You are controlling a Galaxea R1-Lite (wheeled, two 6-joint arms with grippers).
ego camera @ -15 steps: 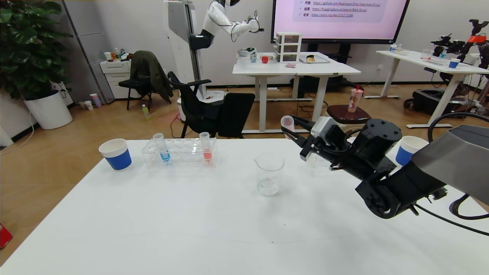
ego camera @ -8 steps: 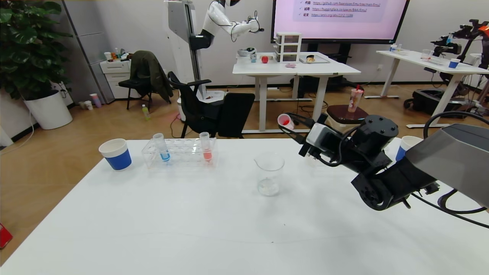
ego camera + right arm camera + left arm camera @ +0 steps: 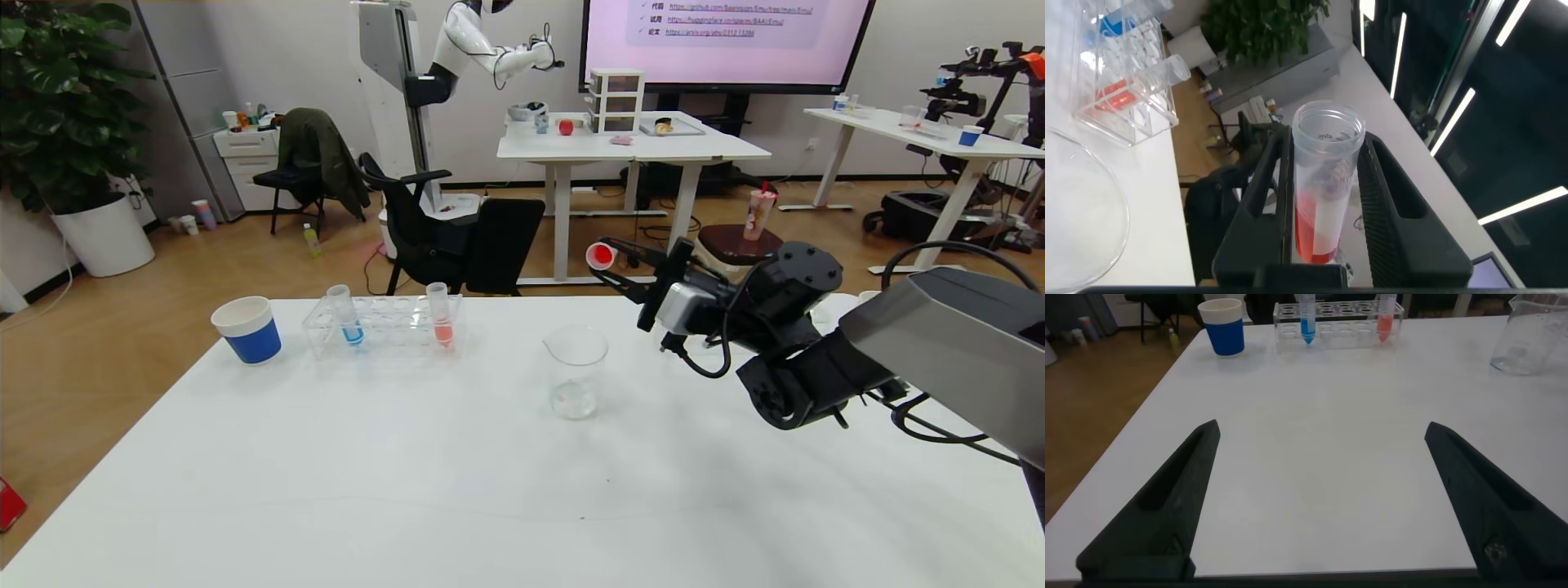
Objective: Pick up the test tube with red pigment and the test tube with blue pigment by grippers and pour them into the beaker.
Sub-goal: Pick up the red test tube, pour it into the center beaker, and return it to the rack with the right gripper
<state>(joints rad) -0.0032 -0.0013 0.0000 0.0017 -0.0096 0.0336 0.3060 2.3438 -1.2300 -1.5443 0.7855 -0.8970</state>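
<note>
My right gripper [image 3: 611, 263] is shut on the test tube with red pigment [image 3: 602, 256] and holds it tipped nearly level, mouth toward my left, above and to the right of the beaker [image 3: 575, 371]. In the right wrist view the tube [image 3: 1323, 188] sits between the fingers [image 3: 1261, 192] of the gripper [image 3: 1323, 143], red liquid along its lower side. The test tube with blue pigment [image 3: 349, 314] stands in the clear rack [image 3: 384, 331]. My left gripper [image 3: 1321, 429] is open and empty over bare table, out of the head view.
A tube of salmon-pink liquid [image 3: 441, 314] stands in the same rack. A blue-and-white paper cup [image 3: 247, 329] stands left of the rack. My right arm [image 3: 816, 359] reaches over the table's right side. Chairs and desks stand beyond the far edge.
My right gripper has rolled and shifted slightly left and up, tipping the red tube further, to nearly level, so its red-filled mouth now faces the head camera.
</note>
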